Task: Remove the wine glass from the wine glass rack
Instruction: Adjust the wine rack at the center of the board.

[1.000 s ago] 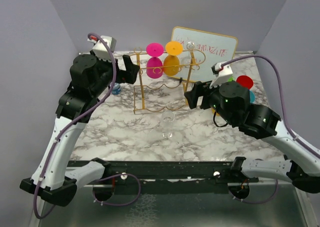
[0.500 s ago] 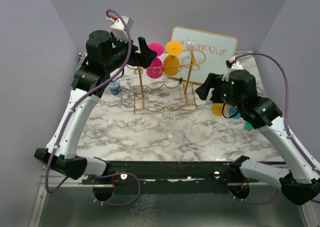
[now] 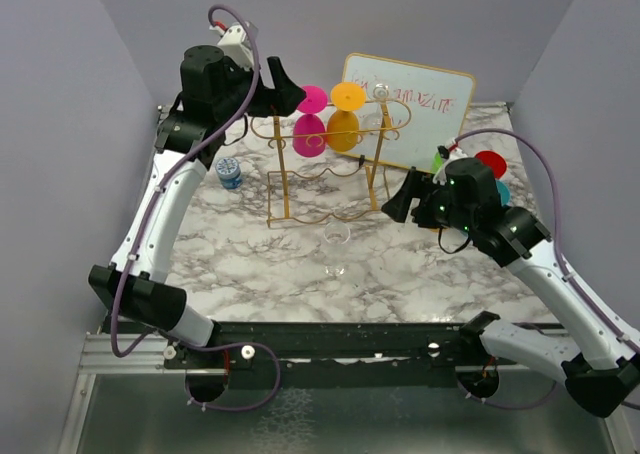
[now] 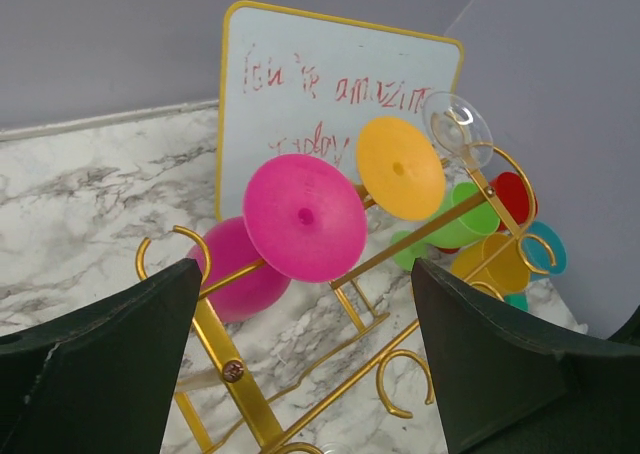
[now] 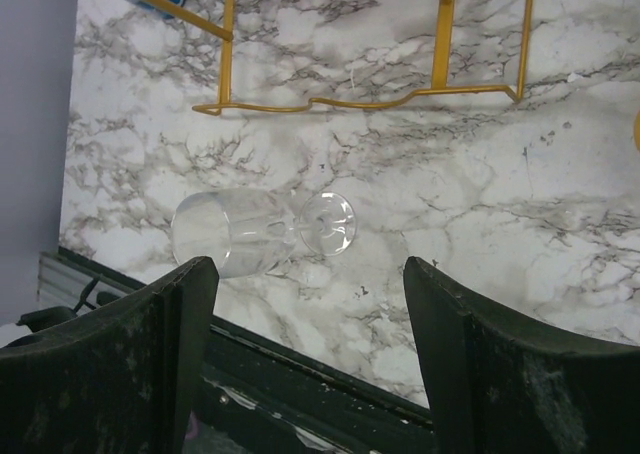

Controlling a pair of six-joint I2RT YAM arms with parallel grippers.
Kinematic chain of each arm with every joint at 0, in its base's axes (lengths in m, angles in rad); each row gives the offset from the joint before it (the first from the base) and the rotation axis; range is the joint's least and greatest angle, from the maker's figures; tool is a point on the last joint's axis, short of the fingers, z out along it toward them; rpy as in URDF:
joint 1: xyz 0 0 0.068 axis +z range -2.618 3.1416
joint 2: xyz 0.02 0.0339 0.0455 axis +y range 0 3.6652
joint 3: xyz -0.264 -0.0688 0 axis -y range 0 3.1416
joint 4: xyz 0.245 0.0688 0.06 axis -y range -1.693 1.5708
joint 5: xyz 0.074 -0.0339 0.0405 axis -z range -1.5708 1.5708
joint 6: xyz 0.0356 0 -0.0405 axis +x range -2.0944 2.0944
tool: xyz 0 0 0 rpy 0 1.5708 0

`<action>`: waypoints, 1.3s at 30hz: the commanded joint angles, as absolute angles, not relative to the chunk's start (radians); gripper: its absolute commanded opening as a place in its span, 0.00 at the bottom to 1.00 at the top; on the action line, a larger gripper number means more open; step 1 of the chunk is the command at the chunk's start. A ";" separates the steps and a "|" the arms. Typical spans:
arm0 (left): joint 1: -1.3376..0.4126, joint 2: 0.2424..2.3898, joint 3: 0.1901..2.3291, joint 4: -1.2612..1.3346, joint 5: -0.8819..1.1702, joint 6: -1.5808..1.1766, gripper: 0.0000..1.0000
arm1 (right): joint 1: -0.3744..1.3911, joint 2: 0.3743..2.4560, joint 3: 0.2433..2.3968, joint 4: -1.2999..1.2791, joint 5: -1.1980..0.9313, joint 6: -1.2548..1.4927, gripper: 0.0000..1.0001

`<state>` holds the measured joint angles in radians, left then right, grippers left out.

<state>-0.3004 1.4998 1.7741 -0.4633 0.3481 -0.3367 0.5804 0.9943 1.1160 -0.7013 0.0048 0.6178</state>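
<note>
From above, the left hand point(image 3: 283, 86) hung high at the top left corner of the rack point(image 3: 283, 179), just beside the pink glass point(image 3: 309, 122). That glass hung bowl-down on a rail next to an orange glass point(image 3: 345, 116). The right hand point(image 3: 398, 199) sat low near the rack's right post, and a clear glass point(image 3: 337, 246) stood on the tabletop point(image 3: 230, 254) in front. In the left wrist view, the fingers point(image 4: 110, 354) were spread wide and empty, framing the pink foot, with a whiteboard point(image 4: 300, 84) behind. In the right wrist view, that hand was also open and empty, looking down on the clear glass and the rack's base rail. The step looked like the approach to the pink glass. The next move would call for closing on its stem or bowl, then sliding the foot along the rail to its open end, clear of the orange one.
</note>
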 commanded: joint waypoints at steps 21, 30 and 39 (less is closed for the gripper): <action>-0.279 1.588 1.870 -0.455 0.458 -0.305 0.85 | 0.575 1.082 1.161 -0.640 -0.043 0.644 0.81; -0.226 1.442 1.778 -0.485 0.355 -0.193 0.99 | 0.529 1.203 1.396 -0.662 0.119 0.657 0.89; -0.103 1.415 1.735 -0.557 0.545 -0.178 0.99 | 0.395 1.298 1.505 -0.611 -0.116 0.671 0.91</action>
